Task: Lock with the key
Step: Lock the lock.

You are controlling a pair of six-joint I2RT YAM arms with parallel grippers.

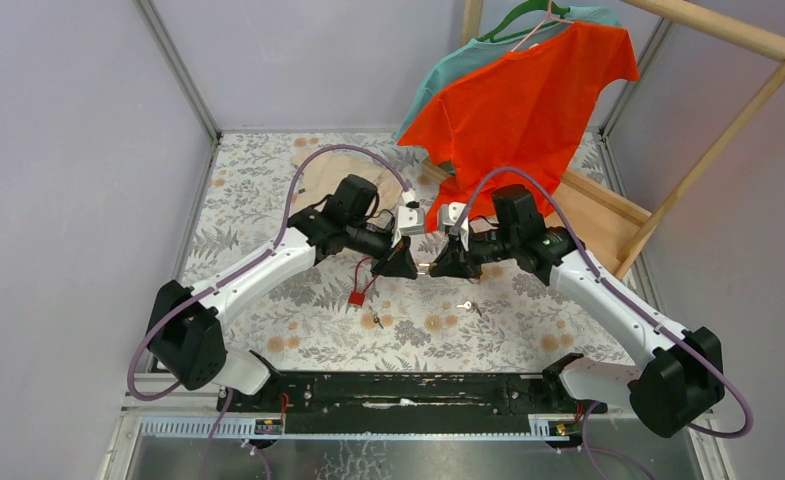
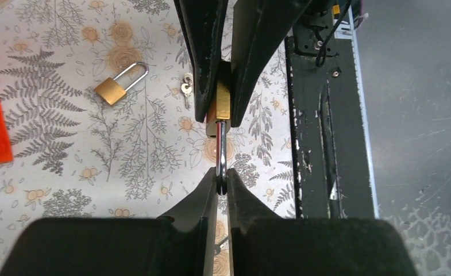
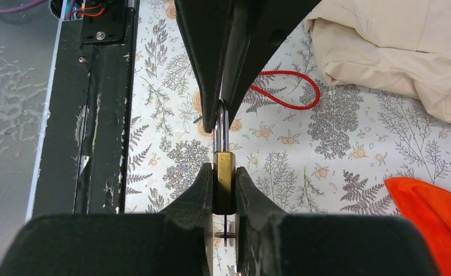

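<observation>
A brass padlock (image 3: 224, 172) hangs in the air between my two grippers. My right gripper (image 3: 225, 187) is shut on its brass body, which also shows in the left wrist view (image 2: 223, 103). My left gripper (image 2: 223, 185) is shut on its steel shackle (image 2: 222, 152), also seen in the right wrist view (image 3: 223, 133). A thin key blade with a ring (image 3: 227, 229) sticks out under the body, between my right fingers. In the top view the grippers meet tip to tip, left (image 1: 406, 263) and right (image 1: 446, 265).
A second brass padlock (image 2: 119, 85) and loose keys (image 2: 185, 89) lie on the floral cloth. A red tag (image 1: 356, 297) with a red cord (image 3: 286, 92), a beige cloth (image 3: 395, 52), an orange shirt (image 1: 528, 100) on a wooden rack (image 1: 728, 120), and a black rail (image 1: 408, 390) are nearby.
</observation>
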